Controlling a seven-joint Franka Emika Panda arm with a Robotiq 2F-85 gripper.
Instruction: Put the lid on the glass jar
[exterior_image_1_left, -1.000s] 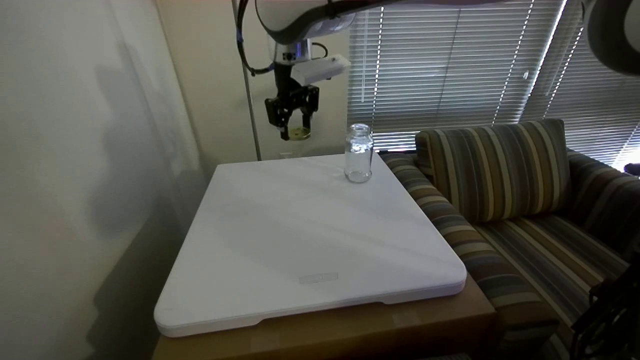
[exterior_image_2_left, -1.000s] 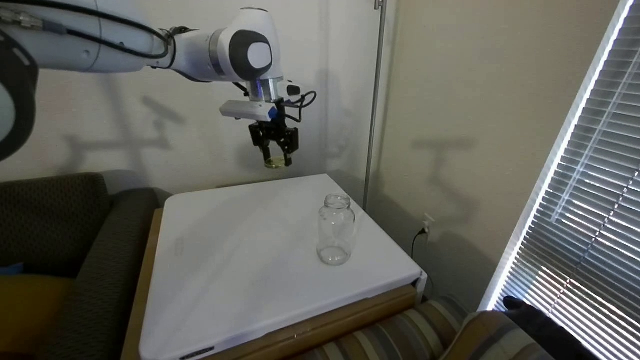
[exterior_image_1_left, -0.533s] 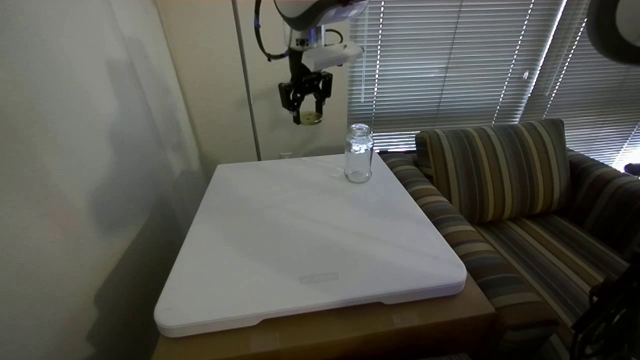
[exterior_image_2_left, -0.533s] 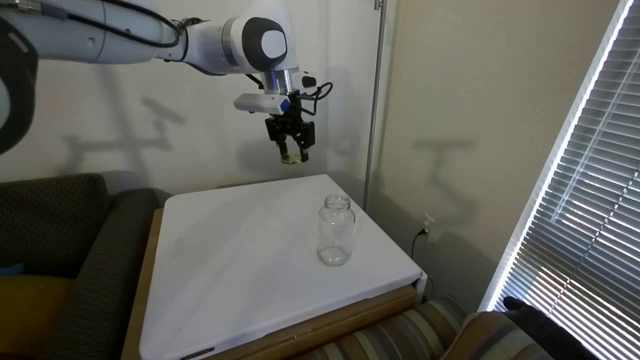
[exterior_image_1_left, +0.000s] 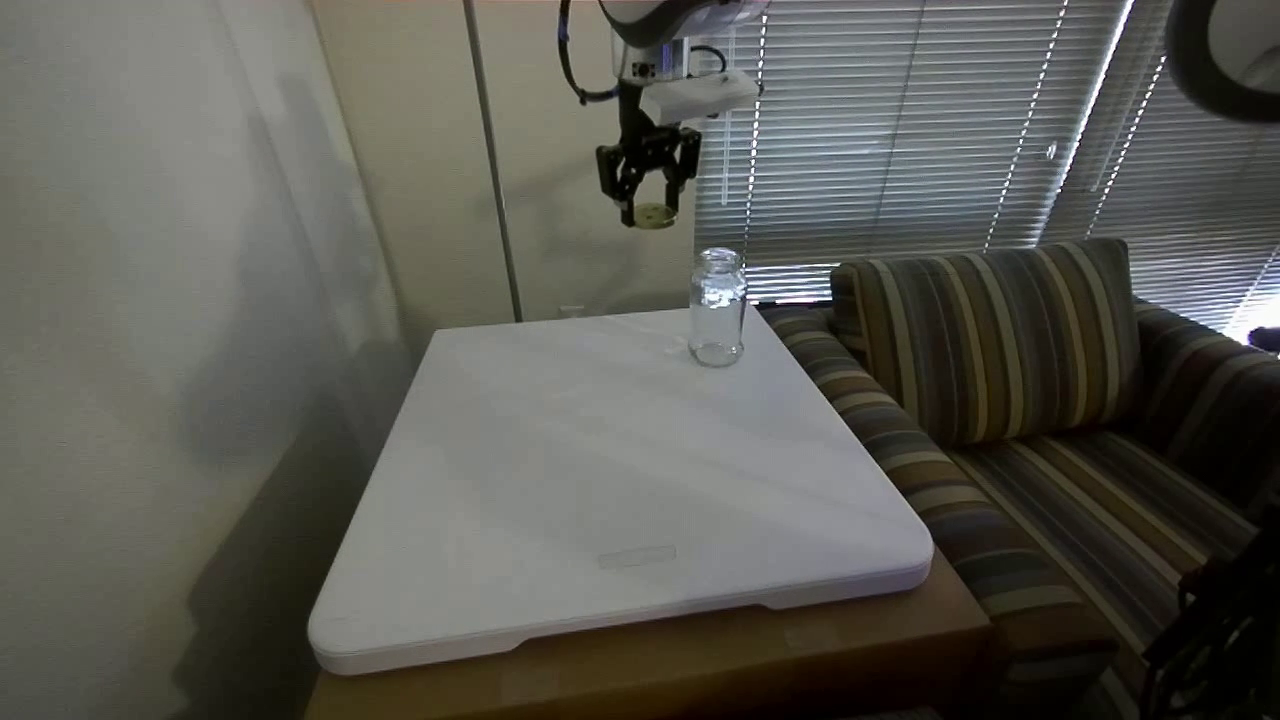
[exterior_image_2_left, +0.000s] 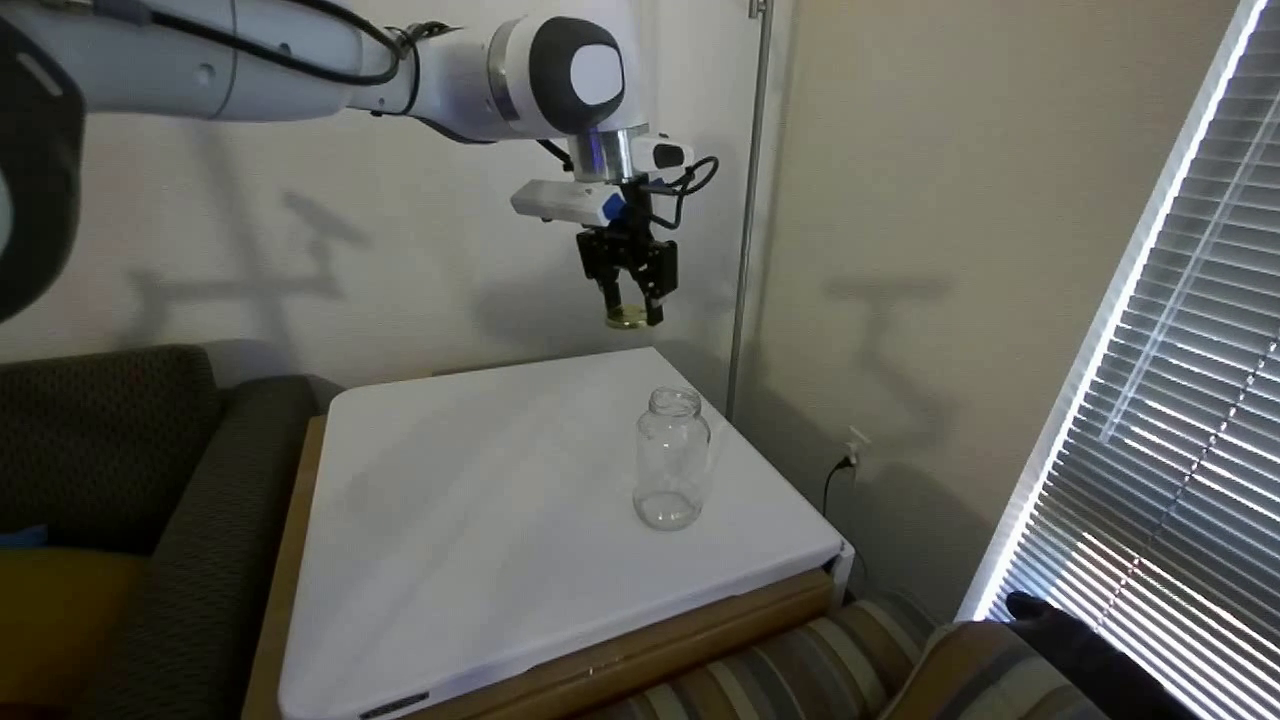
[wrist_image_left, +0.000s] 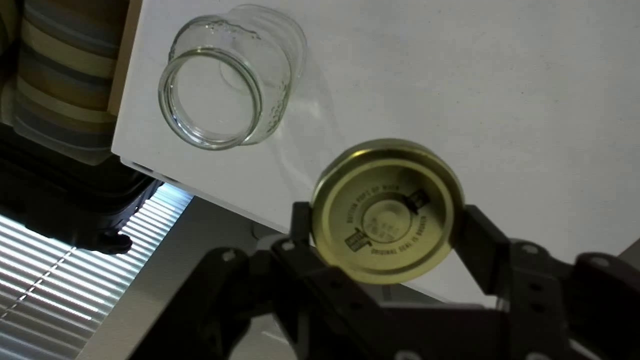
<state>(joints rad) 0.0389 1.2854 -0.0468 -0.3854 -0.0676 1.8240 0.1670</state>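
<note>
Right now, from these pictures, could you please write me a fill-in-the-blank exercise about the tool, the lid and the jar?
Of the jar and the lid, the tool holds the ____.
The table under the jar is coloured ____.
The jar stands ____ (upright or tilted).
The lid and jar are ____ (touching or apart).
Missing words: lid; white; upright; apart.
</note>
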